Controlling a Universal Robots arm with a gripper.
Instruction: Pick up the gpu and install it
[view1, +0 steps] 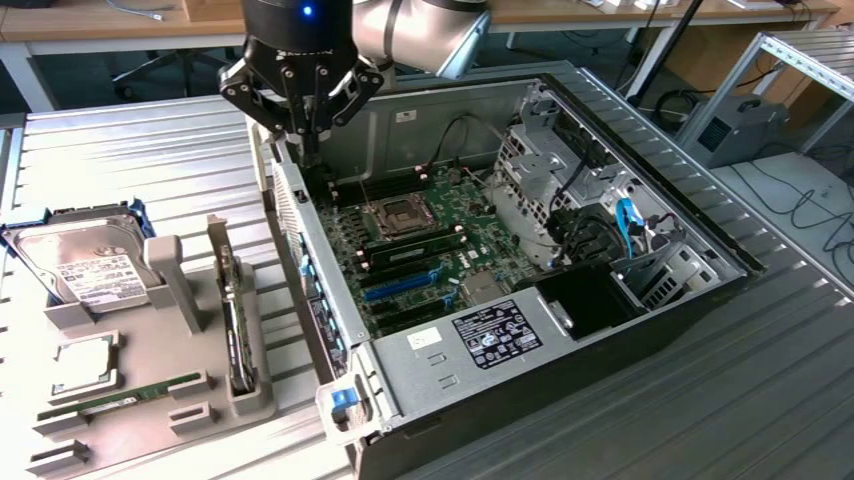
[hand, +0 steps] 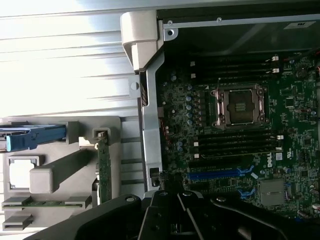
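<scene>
dark and slim, one gpu (view1: 238, 325) stands on edge in a slot of the grey tray (view1: 147, 435). beside it on the tray are one hard drive (view1: 87, 270), one processor chip (view1: 83, 365) and one memory stick (view1: 127, 398). one open computer case (view1: 441, 350) lies alongside. the gripper (view1: 308, 160), fingers pressed together and empty, hangs above the case's rear wall, well apart from the gpu.

A smooth, silver-grey rounded arm joint (view1: 416, 30) meets a black cylindrical wrist (view1: 296, 30) bearing a small blue light (view1: 307, 11). The black tool (view1: 306, 150) is built of hinged linkage bars with round pivot pins.
</scene>
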